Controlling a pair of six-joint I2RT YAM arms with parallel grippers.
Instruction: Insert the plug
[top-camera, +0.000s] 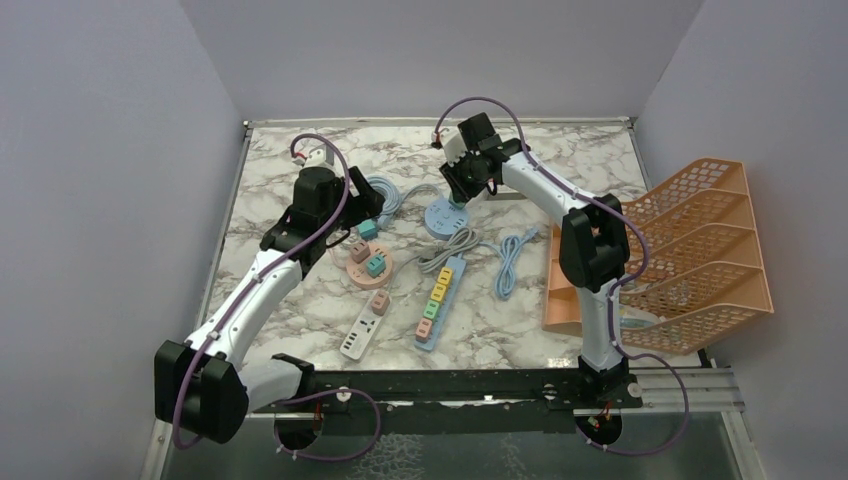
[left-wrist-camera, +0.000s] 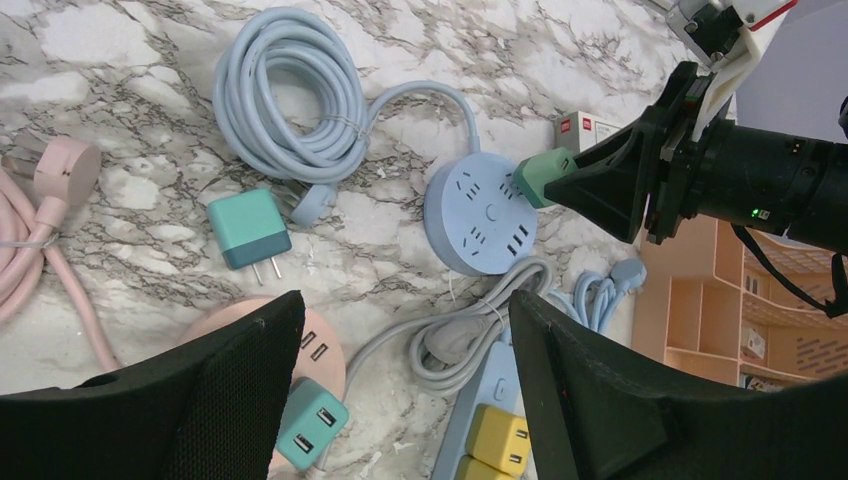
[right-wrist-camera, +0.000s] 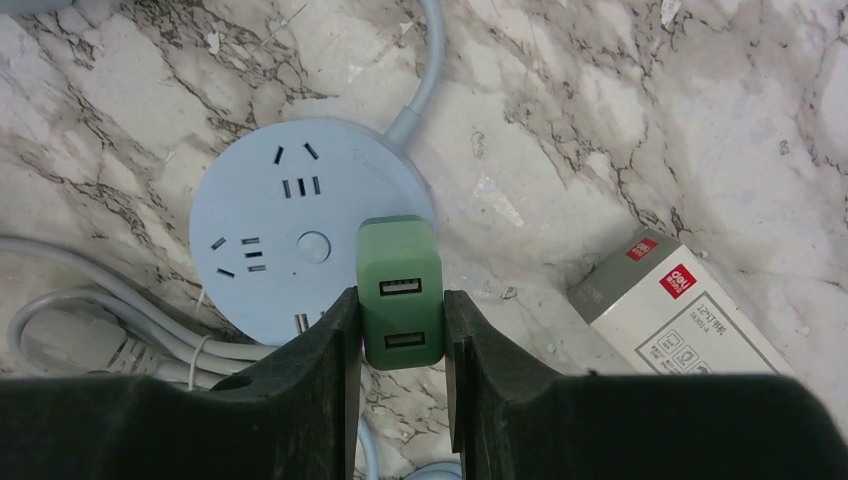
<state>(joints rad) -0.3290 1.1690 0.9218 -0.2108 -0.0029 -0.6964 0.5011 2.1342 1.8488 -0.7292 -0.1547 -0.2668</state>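
Toward the far edge of the table (top-camera: 300, 300), my right gripper (right-wrist-camera: 400, 300) pinches the green plug (right-wrist-camera: 399, 258) over the round blue socket's (right-wrist-camera: 265, 240) rim. My left gripper (left-wrist-camera: 405, 305) hangs spread above the pink socket (left-wrist-camera: 326, 346), holding nothing.

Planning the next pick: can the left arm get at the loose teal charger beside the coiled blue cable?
Probably yes: the left claw hangs open close by the teal charger, which lies uncovered on the marble table.
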